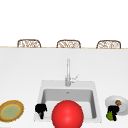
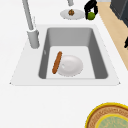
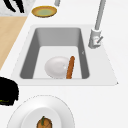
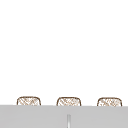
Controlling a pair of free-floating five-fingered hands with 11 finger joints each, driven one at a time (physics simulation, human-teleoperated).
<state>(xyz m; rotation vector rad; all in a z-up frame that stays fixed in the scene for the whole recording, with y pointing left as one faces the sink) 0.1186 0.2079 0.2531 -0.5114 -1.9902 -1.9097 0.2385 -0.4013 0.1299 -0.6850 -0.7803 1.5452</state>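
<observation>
The right hand (image 1: 113, 110) is matt black, and the small green fruit (image 1: 109, 116) in its curled fingers looks smooth and faintly glossy; just beside it the white plate (image 1: 123, 107) reads as smooth glazed ceramic. Past the left hand (image 1: 40, 109), equally matt black, the yellow-rimmed plate (image 1: 11, 110) has a rough, woven-looking brown band. Between the hands the sink (image 1: 45, 95) is smooth matt grey, its faucet (image 1: 67, 72) brushed metal, and the red ball (image 1: 67, 114) is evenly smooth.
</observation>
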